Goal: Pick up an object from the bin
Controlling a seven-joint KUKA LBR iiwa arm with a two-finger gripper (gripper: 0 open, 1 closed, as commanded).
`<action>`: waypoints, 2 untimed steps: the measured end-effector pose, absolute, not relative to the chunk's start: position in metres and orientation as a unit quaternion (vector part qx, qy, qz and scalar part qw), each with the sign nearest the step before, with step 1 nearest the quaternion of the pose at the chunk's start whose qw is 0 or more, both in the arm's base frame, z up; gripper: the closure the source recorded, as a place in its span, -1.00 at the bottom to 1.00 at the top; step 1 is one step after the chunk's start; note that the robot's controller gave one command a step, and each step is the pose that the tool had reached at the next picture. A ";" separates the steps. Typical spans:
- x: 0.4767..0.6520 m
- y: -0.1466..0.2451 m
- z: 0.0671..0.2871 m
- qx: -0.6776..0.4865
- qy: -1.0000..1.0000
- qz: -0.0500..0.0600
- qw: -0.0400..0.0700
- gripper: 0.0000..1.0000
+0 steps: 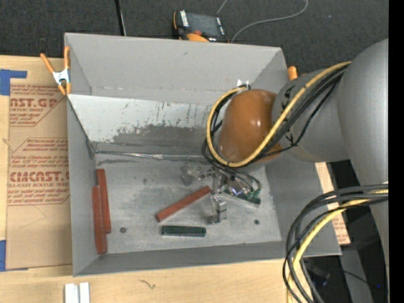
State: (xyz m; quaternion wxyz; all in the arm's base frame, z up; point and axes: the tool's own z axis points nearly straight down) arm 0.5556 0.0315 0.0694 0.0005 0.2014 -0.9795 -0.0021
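Gripper [218, 207] low over the floor of the bin [170, 68], right of centre, at the upper end of a red-brown stick [180, 206] that lies slantwise. Wide or narrow, I cannot tell from here. That stick sits free on open floor, so I judge it the easiest pick. Count: three red-brown sticks, this one plus two [100, 213] side by side along the left wall, probably awkward to get around. One dark green bar [183, 231] lies just below, apart.

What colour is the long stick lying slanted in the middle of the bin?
Reddish-brown. The long slanted stick shows best in the camera view.
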 end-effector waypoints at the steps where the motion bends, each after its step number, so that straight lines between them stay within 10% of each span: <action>1: 0.557 0.028 0.070 0.199 -0.980 -0.001 -0.001 1.00; 2: 0.583 0.017 0.224 0.299 -0.954 0.001 -0.005 1.00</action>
